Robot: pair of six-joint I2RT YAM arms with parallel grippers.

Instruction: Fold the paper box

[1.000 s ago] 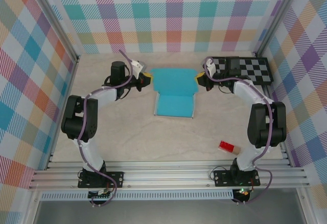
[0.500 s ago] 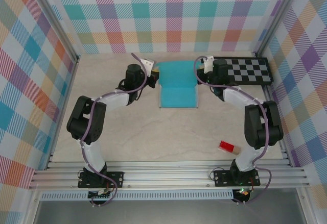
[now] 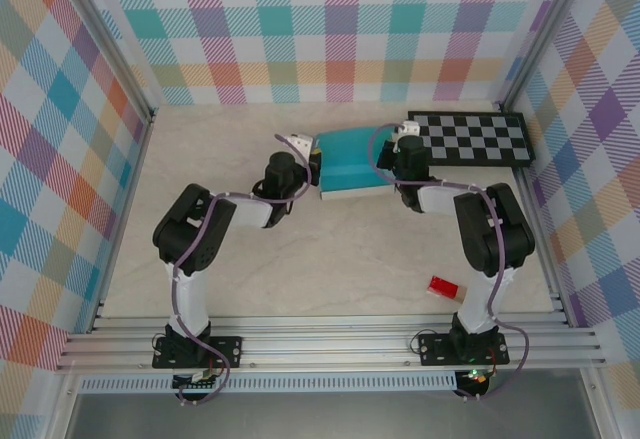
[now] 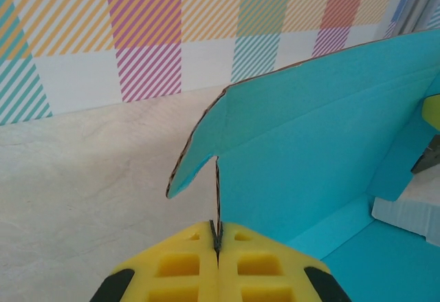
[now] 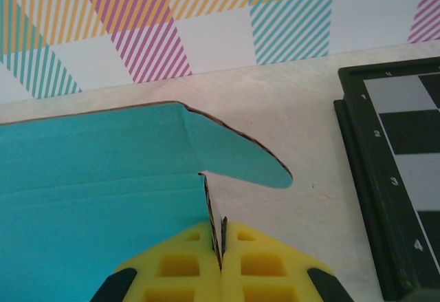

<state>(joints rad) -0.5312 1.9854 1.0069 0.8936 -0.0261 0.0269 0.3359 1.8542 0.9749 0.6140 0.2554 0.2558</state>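
Paper box (image 3: pixel 348 157) sits toward the far middle of the table (image 3: pixel 300 259), just left of the checkerboard (image 3: pixel 470 139), its teal face showing and its back panel tilted up. The left gripper (image 4: pixel 218 240) is clamped on the thin card wall at the box's left side, yellow pads pressed together on the edge. The right gripper (image 5: pixel 221 243) pinches the matching wall on the right side, beside a rounded tab. A small red block (image 3: pixel 443 287) lies well apart, near the right arm's base.

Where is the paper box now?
In the top view, the paper box sits far centre, held between the left gripper and the right gripper, left of the checkerboard.
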